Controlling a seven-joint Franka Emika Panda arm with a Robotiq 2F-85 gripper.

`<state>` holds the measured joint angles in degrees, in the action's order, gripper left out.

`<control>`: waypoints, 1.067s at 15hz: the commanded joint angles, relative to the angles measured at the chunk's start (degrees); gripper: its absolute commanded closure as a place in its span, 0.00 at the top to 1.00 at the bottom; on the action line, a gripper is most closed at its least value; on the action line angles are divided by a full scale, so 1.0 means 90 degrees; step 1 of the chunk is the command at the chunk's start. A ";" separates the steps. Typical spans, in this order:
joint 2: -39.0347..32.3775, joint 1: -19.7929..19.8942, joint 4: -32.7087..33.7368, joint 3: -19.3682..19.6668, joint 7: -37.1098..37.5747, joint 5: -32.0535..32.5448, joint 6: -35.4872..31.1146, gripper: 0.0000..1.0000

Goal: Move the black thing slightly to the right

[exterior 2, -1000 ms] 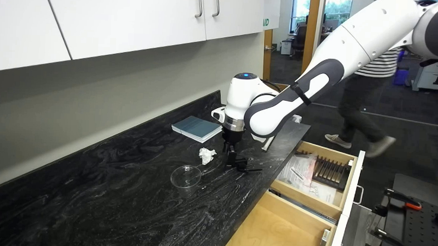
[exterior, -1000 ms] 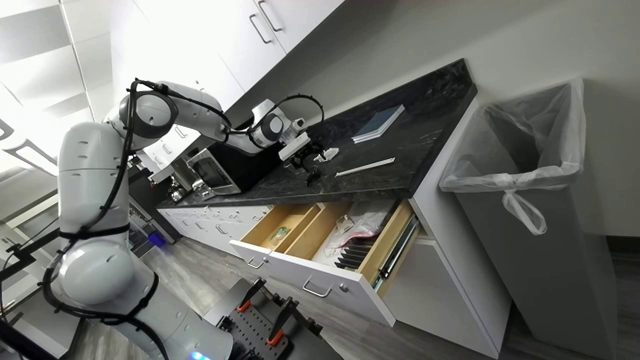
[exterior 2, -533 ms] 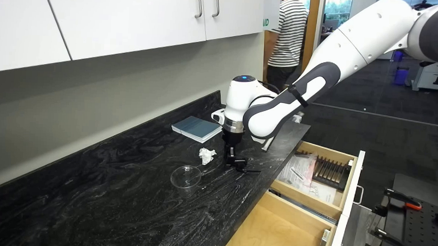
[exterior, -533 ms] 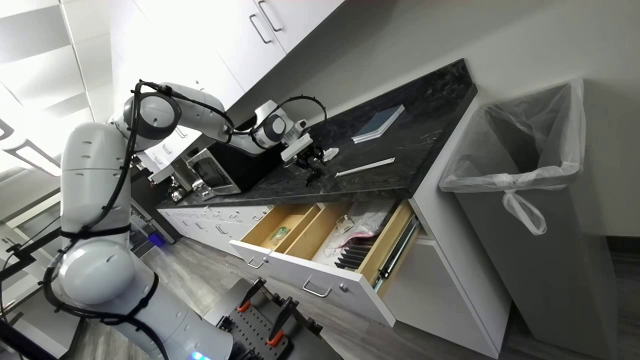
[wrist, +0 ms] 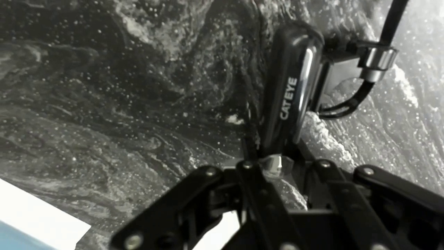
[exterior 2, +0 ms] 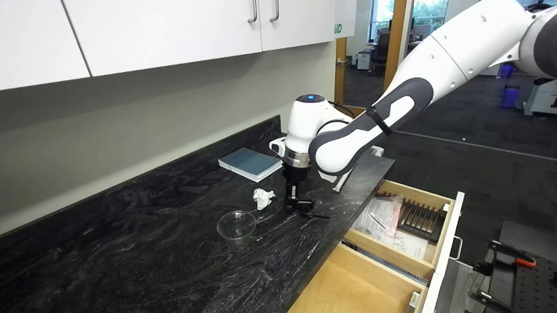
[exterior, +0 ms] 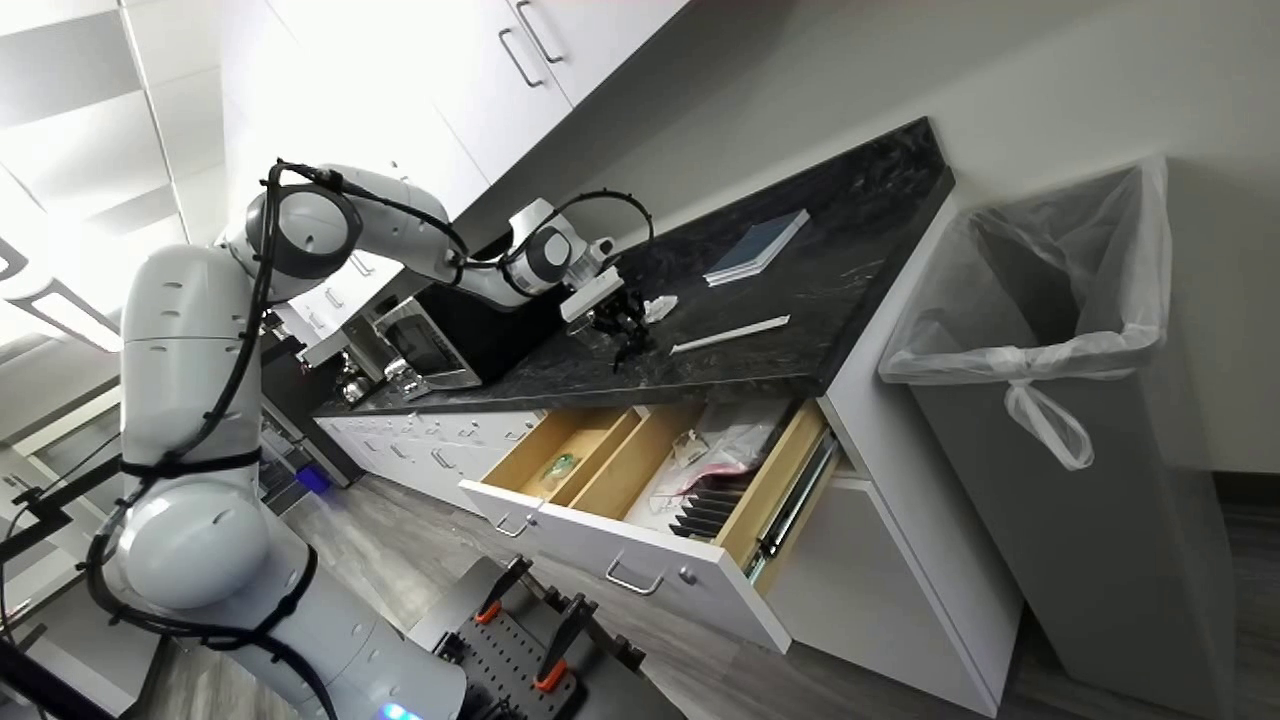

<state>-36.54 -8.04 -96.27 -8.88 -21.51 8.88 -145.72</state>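
End effector point(wrist: 276, 149) clamped on black CATEYE device point(wrist: 293, 80); crumpled white wad point(exterior 2: 263, 198), clear cup point(exterior 2: 236, 229) nearby on worktop point(exterior 2: 161, 255).

A black, stone-like countertop point(exterior 2: 161, 255) with pale veining and white specks stretches beneath the gripper point(wrist: 277, 147). Near the gripper lies a crumpled white paper wad point(exterior 2: 263, 198); farther from the gripper, a rectangular, blue-covered book point(exterior 2: 250, 163) with white edges. A round, clear plastic cup point(exterior 2: 236, 225) and a long, thin white strip point(exterior: 730, 335) flank the gripper.
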 commanded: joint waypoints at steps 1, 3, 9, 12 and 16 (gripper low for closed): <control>0.0543 -0.0141 -0.0140 0.0176 0.1085 -0.0140 0.0285 0.07; 0.0857 -0.0113 -0.0240 0.0190 0.1653 -0.0285 0.0297 0.07; 0.1470 -0.0517 -0.0402 0.1090 0.3809 0.0312 0.0178 0.07; 0.1247 -0.0359 -0.0163 0.0949 0.3493 0.0189 0.0120 0.29; 0.0938 -0.0152 0.0287 0.1018 0.4106 -0.0447 0.0245 0.07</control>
<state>-25.82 -11.25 -97.68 0.09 12.20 8.55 -144.76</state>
